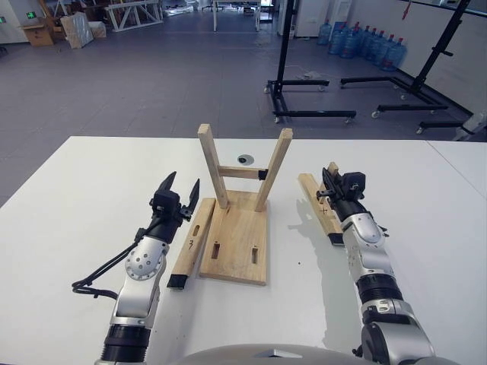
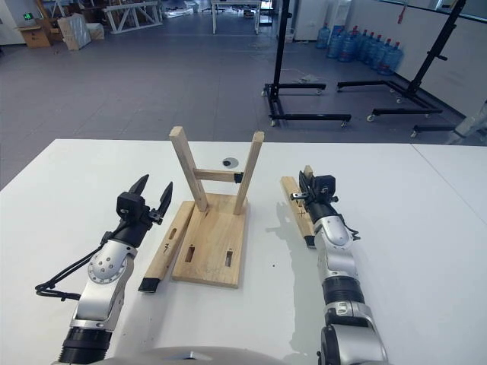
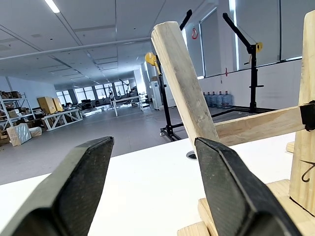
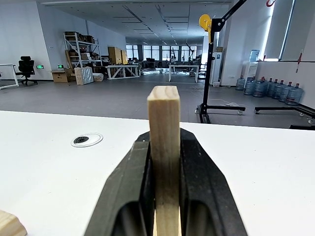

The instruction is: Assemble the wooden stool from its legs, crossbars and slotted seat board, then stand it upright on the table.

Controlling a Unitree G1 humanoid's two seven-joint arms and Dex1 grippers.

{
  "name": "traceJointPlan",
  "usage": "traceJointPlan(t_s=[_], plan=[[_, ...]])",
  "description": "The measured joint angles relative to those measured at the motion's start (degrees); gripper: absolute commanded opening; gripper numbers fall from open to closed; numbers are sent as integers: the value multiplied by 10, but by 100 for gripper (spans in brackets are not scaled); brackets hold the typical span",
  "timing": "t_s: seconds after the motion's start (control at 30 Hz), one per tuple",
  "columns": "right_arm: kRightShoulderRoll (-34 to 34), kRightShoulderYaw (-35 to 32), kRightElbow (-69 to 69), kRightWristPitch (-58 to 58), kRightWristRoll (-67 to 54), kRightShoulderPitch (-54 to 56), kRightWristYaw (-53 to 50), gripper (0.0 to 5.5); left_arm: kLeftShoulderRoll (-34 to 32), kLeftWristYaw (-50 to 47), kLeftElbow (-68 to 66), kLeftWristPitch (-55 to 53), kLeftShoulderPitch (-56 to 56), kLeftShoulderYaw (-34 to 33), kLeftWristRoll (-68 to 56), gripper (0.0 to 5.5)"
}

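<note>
Within the clamped right gripper (image 1: 329,179) is a crossbar (image 1: 313,199), upright across the fingers. Seat board (image 1: 240,236) lies inboard; left gripper (image 1: 183,181) spread, empty.

Pale seat board (image 1: 240,251) lying flat; two legs (image 1: 214,167) upright in it, crossbar (image 1: 239,172) between; left spare leg (image 1: 192,245), right spare leg (image 1: 310,194) flat alongside.

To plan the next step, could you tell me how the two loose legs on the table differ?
The left leg lies free; the right leg has the crossbar in the right gripper standing at it. The left leg lies close along the seat board; the right leg lies apart from it. Both are pale wood with black near ends.
</note>
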State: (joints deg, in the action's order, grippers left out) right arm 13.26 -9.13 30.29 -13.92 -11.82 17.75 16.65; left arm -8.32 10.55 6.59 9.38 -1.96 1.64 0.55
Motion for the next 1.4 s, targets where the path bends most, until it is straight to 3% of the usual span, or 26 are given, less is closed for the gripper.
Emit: traceJointPlan(t_s=[1.37, 1.4], plan=[[26, 4, 11, 38, -28, 19, 58, 39, 30, -38, -30, 33, 5, 10, 13, 301], [26, 3, 12, 38, -28, 20, 58, 76, 30, -38, -31, 33, 5, 10, 13, 301]])
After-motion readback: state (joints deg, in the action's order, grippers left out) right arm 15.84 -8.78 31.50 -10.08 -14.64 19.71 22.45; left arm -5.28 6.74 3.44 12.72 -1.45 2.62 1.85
